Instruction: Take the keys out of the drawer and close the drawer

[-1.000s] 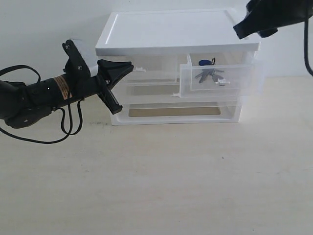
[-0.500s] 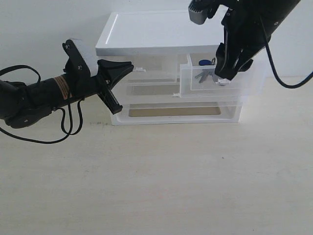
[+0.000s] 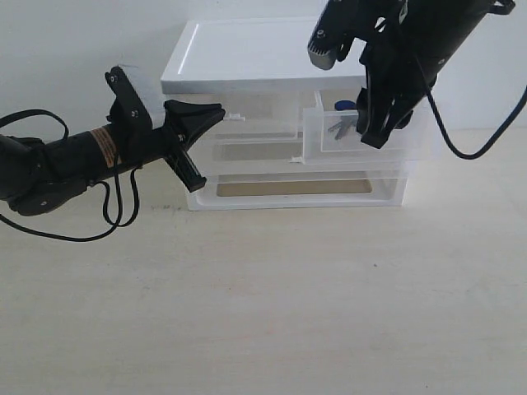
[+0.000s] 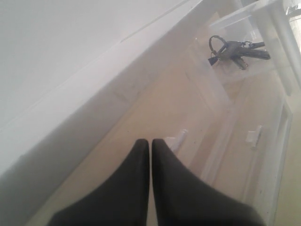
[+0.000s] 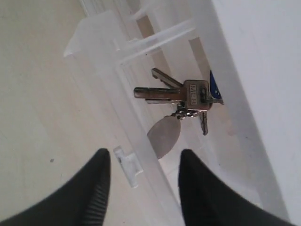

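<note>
Straddling the front wall of the drawer (image 3: 325, 144) above the keys (image 5: 186, 101), the right hand (image 5: 143, 155) is spread apart, while the left hand (image 4: 150, 143), fingers together, hangs well off to the drawer's side.

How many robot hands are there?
2. One black robot hand is on the left, beside the white-topped clear plastic drawer unit; the other black robot hand is on the right, at the pulled-out small clear drawer.
</note>
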Controlling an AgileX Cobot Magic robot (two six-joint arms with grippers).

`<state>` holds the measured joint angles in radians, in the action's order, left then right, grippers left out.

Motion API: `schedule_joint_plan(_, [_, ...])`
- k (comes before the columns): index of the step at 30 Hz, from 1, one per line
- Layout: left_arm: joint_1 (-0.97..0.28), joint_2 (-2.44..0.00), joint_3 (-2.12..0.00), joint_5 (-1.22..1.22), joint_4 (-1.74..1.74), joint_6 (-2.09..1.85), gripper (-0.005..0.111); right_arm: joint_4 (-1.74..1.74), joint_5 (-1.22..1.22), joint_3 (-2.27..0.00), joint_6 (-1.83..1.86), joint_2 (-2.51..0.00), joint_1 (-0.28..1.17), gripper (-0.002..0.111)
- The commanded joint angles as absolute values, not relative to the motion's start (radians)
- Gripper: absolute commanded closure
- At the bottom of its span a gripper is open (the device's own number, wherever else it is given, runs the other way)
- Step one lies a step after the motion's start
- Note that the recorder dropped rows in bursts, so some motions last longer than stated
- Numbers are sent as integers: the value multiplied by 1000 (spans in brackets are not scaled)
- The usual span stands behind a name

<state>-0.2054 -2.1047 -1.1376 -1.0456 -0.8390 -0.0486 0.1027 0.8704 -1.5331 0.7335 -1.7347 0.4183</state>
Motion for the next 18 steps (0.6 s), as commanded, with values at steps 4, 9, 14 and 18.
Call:
schedule_joint_plan(4, [-210, -2123, -1158, -941, -744, -38, 102, 193, 902, -1537, 738, -1758, 418, 108])
schedule_joint_plan(9, [-210, -2123, -1158, -941, -744, -38, 102, 174, 927, -1537, 769, -1737, 418, 108])
schedule_joint_plan(14, [-210, -2123, -1158, -941, -744, -38, 102, 162, 1006, -1537, 825, -1708, 418, 108])
schedule_joint_plan(18, [-210, -2123, -1158, -941, -744, -38, 102, 111, 1042, -1537, 858, -1697, 418, 108])
